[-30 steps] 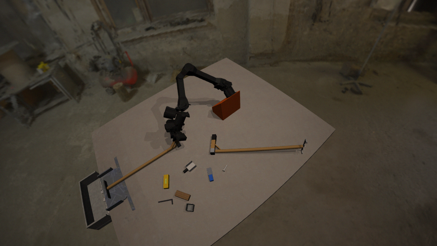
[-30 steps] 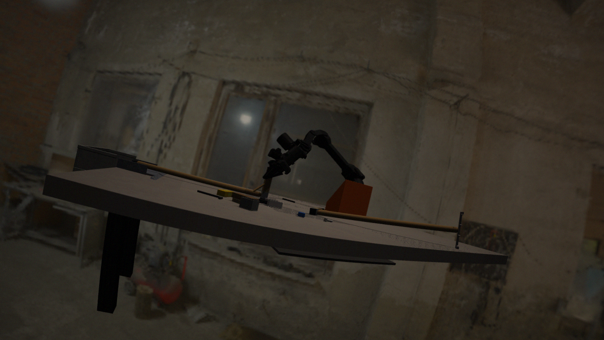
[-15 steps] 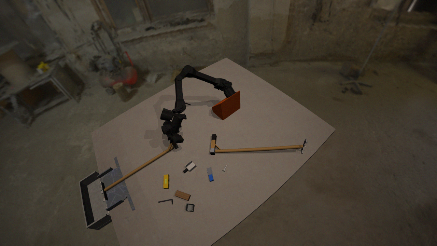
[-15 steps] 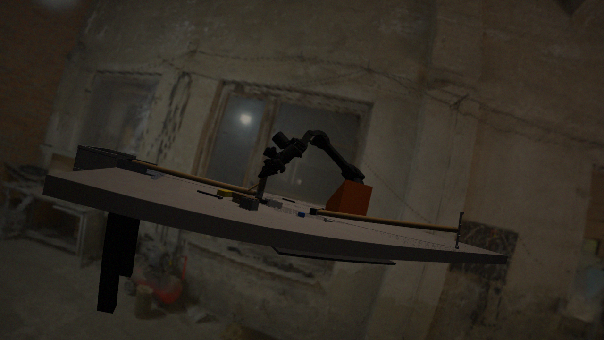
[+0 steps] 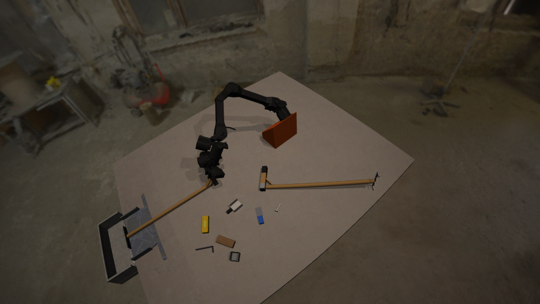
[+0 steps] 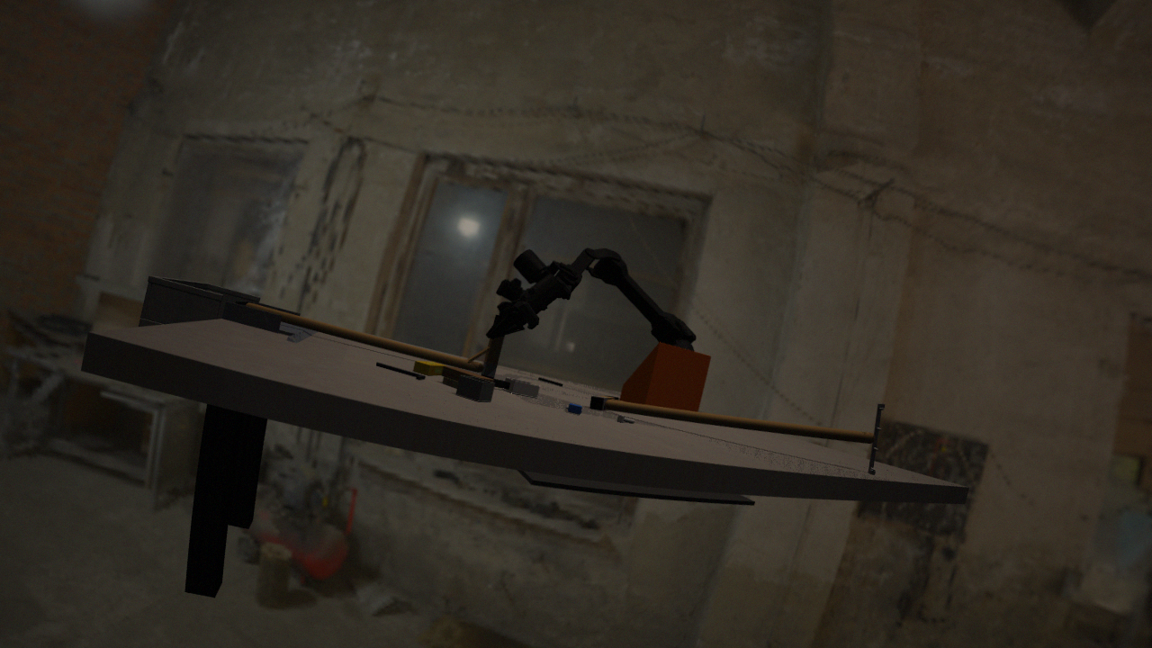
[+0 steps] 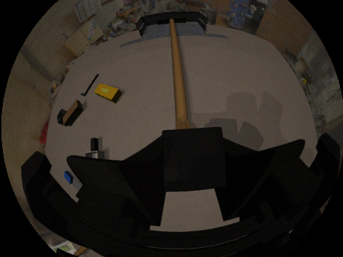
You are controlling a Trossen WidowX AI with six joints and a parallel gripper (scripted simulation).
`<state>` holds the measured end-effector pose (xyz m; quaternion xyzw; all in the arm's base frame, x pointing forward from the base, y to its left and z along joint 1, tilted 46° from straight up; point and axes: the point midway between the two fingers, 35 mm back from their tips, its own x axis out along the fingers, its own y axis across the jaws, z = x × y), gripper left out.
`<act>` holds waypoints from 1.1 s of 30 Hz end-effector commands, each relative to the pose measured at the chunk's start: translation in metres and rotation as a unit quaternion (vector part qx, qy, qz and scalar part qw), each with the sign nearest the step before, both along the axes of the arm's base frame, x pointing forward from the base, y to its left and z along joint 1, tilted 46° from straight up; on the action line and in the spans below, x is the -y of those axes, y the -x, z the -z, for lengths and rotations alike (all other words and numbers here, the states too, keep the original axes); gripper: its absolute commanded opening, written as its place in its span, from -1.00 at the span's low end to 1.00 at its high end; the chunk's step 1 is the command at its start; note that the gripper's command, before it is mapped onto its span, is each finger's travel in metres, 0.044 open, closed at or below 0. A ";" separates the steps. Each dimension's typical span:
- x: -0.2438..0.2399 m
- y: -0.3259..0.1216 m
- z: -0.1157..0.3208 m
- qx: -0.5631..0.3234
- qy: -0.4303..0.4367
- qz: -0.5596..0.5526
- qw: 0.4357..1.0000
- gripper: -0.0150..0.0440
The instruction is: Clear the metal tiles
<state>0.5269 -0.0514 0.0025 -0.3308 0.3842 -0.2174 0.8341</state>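
My gripper (image 5: 214,181) (image 6: 492,331) (image 7: 185,134) is shut on the grip end of the long scraper (image 5: 169,210) (image 6: 362,334) (image 7: 179,75). Its wooden handle slopes down to a black blade (image 5: 126,237), which is at the far edge of the steel bench plate (image 5: 143,242) (image 7: 153,33), by the opening of the catch box (image 5: 106,255) (image 6: 184,306). I make out no tile on the visible plate surface. Tiny light bits show at the plate's far edge near one corner; whether they lie on the plate or in the box, I cannot tell. The blade hides part of that edge.
A second long wooden tool (image 5: 320,184) with a toothed end lies at the right. A yellow box (image 5: 205,224) (image 7: 107,93), a brown block (image 5: 225,241), a black angled rod (image 5: 205,248), a small dark-framed square (image 5: 234,256) and a blue-handled tool (image 5: 260,219) lie on the table.
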 end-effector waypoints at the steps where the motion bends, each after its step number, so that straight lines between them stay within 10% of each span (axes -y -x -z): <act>1: 0.000 0.000 0.000 0.001 0.000 0.000 1.000 -0.49; 33: -0.006 0.020 0.002 0.002 -0.001 -0.002 1.000 -0.49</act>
